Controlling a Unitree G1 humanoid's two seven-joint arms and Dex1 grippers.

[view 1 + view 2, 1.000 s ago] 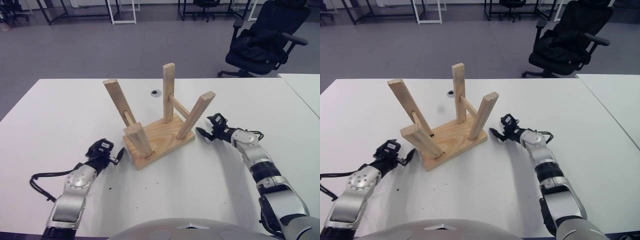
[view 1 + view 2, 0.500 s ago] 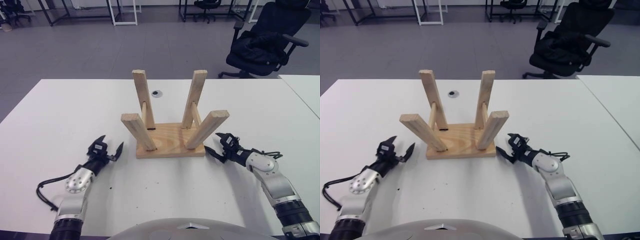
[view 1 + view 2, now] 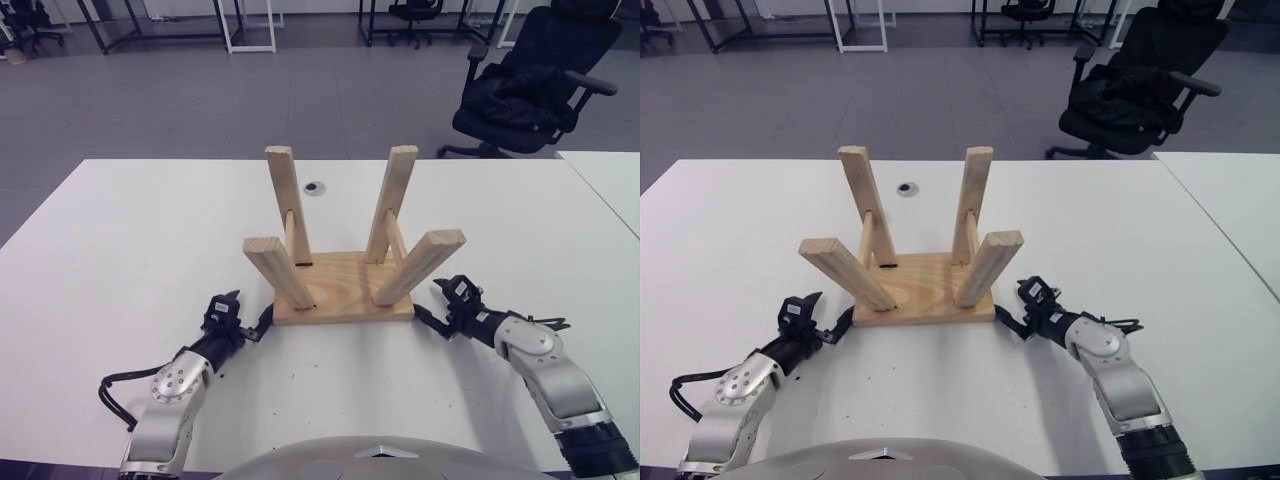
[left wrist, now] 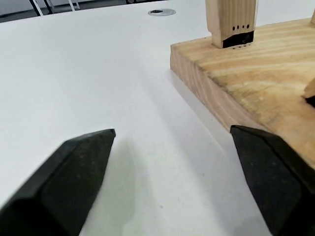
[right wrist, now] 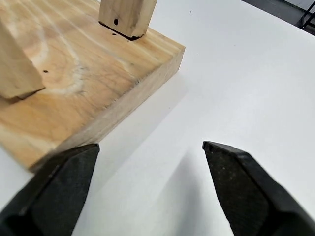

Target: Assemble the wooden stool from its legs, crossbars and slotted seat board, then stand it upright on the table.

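Stool [image 3: 340, 270] upside down at centre of frame: seat board [image 3: 345, 302] flat on the white tabletop [image 3: 120, 230], four legs [image 3: 283, 200] pointing up and splayed outward. Left gripper [image 3: 250, 308] low at the board's lower-left corner, jaws spread, gripping nothing; one tip just beside the board edge, contact cannot be told. Right gripper [image 3: 432, 302] at the lower-right corner, jaws likewise spread, gripping nothing.

I'm looking over a white table [image 3: 120, 230] on a grey floor [image 3: 250, 100], with a small round grommet [image 3: 314, 187] set near the table's far edge. A black office chair [image 3: 535, 80] sits beyond that table's far right corner. A second white table [image 3: 610, 180] stands to its right. Metal furniture frames [image 3: 245, 30] stand far behind it.
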